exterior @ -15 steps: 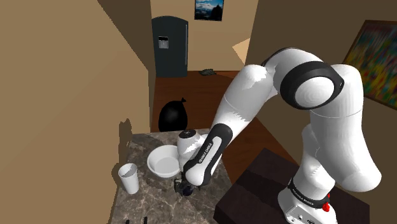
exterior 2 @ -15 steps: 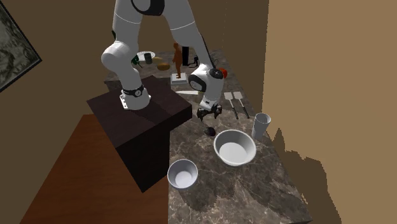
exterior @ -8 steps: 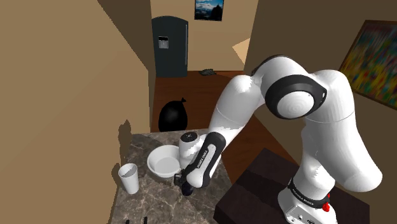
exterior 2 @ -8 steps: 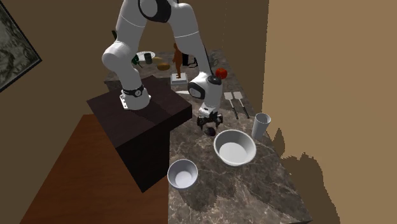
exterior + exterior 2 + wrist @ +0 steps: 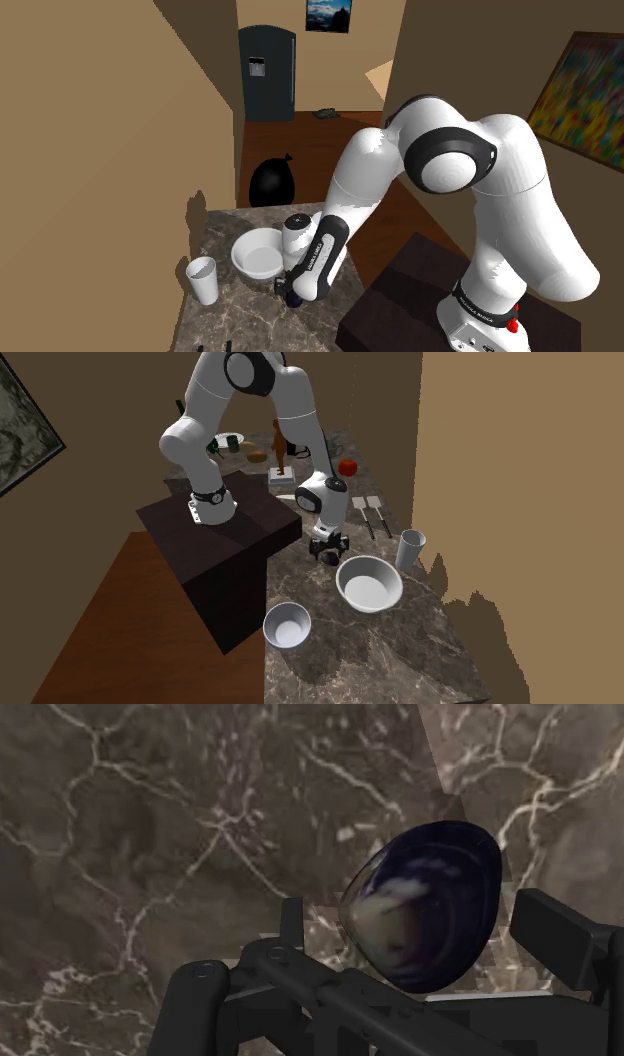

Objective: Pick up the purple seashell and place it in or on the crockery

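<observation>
Dark purple glossy oval seashell (image 5: 425, 909) with a pale patch lies flat on the brown marble-veined table (image 5: 150, 824), just beside the wide white bowl (image 5: 368, 592) and between it and the dark stand. All-black two-finger gripper (image 5: 425, 936) is down low over it, fingers spread, one on each side of the shell, neither looks to be touching yet, so nothing is held. Likely placed this way so the fingers close across the shell's short width. Its long axis runs roughly crosswise to the line between the fingers, slightly slanted, with the rounded end pointing away from the hand. Judged step: about to pinch, then lift and carry to the bowl close by. Smooth domed shell could slip out if pinched off-centre
</observation>
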Action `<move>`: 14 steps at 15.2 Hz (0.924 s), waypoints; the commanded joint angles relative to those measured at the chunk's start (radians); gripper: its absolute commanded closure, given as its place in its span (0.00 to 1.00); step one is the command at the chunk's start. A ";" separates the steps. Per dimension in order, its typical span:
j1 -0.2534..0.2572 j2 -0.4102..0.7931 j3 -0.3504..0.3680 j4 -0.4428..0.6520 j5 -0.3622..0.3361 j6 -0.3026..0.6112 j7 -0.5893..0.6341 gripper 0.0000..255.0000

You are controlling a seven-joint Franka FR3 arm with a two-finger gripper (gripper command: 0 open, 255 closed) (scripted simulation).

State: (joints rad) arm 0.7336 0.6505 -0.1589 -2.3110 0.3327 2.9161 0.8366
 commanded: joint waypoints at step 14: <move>0.006 -0.014 -0.006 -0.007 -0.003 -0.008 0.003 1.00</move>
State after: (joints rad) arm 0.7376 0.6408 -0.1618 -2.3086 0.3315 2.9162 0.8392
